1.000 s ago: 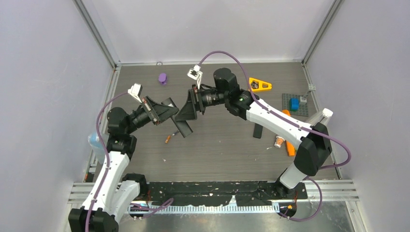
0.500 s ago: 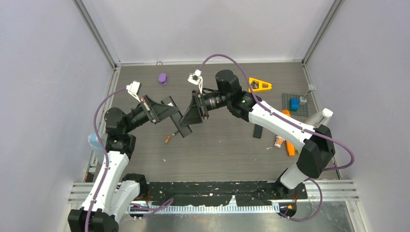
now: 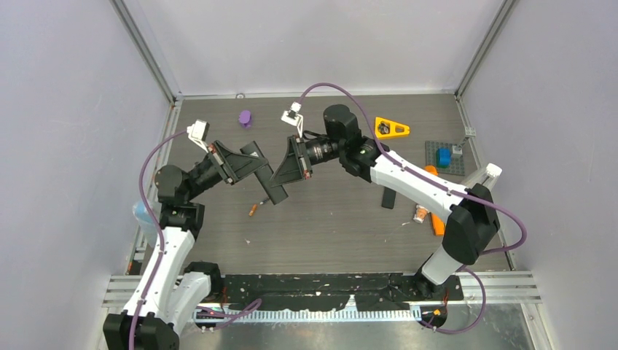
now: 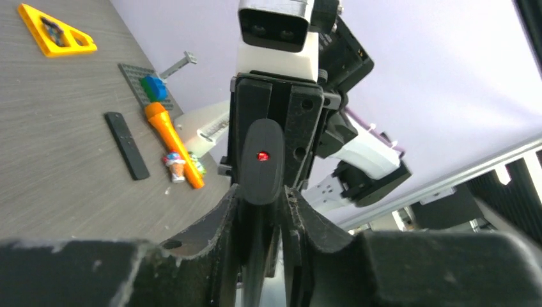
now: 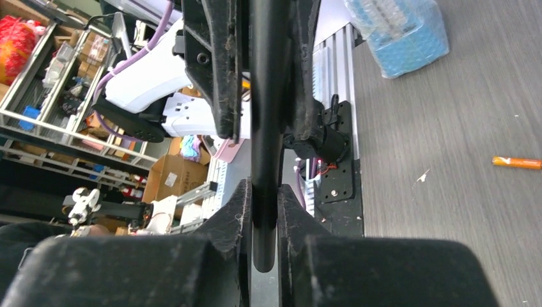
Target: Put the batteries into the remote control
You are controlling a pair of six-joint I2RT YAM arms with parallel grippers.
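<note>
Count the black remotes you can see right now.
2. One remote is clamped between the left gripper and right gripper; the other remote lies flat on the table, right of centre. More could be hidden under the arms.

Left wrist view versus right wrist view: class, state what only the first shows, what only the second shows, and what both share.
Only the left wrist view: a yellow triangle, an orange stick and a second remote lying on the table. Only the right wrist view: an orange battery on the table and a blue wrapped pack. Both: the held remote, clamped between the left gripper and the right gripper.
</note>
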